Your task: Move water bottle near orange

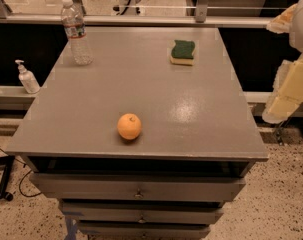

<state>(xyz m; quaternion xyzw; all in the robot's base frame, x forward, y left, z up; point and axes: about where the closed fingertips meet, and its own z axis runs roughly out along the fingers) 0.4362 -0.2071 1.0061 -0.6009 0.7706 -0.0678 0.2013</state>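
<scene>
Water bottle [76,34] standing upright at the far-left corner of the grey table [141,79], its white cap uppermost and its label band facing the camera. The orange [129,126] is resting near the front edge, a little left of the middle and well apart from the bottle.

Judging from this layout, the task is sitting at its very start. Nothing is gripping the bottle, and the whole job of reaching, grasping, carrying and setting down beside the fruit is waiting to be done.

The gripper [289,89] is hanging beyond the table's right side, at the right edge of the view, well apart from both bottle and orange. Only pale, cream-coloured parts of it and of the arm above are showing, and it is spread wide open. It is carrying nothing that can be seen.

A green-and-yellow sponge [183,52] is lying toward the far right of the top. A small white pump bottle [27,78] is standing on a ledge off the table's left side. Neither is lying on the straight line between bottle and orange.
</scene>
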